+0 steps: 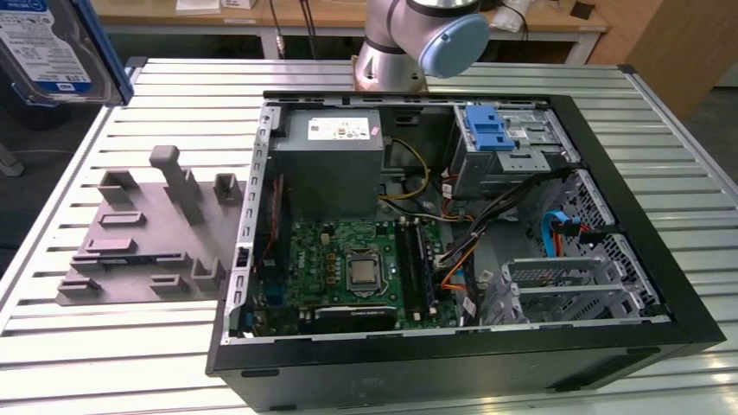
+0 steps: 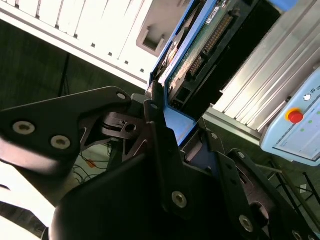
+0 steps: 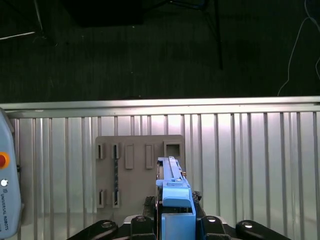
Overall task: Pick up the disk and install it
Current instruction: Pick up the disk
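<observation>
As it hangs above table [image 1: 116, 363], disk [image 2: 200, 45] sits clamped tight between both fingers [image 2: 159, 145].

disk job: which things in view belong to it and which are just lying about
Job: disk, clamped in gripper; open computer case; empty silver drive cage.
Lying about: grey slotted fixture; teach pendant; slatted table.

Exterior view: high, angled down over slatted table [image 1: 116, 346] and computer case [image 1: 461, 367]. My first wrist view: faces down on grey fixture [image 3: 137, 145], shared with exterior view. Second wrist view: hard against disk [image 2: 200, 45] edge.
</observation>
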Controlling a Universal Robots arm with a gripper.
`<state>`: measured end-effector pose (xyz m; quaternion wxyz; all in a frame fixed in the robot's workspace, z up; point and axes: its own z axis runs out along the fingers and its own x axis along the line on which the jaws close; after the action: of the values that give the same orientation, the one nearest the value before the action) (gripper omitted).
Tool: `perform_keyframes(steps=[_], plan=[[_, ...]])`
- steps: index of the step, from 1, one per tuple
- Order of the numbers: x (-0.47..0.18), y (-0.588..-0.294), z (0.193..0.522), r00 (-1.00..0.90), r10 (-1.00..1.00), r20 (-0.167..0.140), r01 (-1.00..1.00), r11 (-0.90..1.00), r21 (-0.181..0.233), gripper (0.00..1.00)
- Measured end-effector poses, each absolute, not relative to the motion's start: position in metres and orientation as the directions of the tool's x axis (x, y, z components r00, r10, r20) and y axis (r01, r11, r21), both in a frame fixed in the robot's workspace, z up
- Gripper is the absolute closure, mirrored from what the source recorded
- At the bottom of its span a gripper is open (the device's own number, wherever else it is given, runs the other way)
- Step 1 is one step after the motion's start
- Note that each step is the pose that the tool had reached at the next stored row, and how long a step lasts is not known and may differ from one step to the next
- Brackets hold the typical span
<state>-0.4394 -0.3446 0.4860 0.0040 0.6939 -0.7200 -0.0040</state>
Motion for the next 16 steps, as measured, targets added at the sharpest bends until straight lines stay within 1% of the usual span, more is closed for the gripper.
perform_keyframes(steps=[9,16], plan=[[-0.430,-0.349,0.486,-0.037,-0.999,0.000,-0.999,0.037,0.011,0.64],[-0.424,-0.357,0.486,-0.037,-0.999,0.000,-0.999,0.037,0.011,0.64]])
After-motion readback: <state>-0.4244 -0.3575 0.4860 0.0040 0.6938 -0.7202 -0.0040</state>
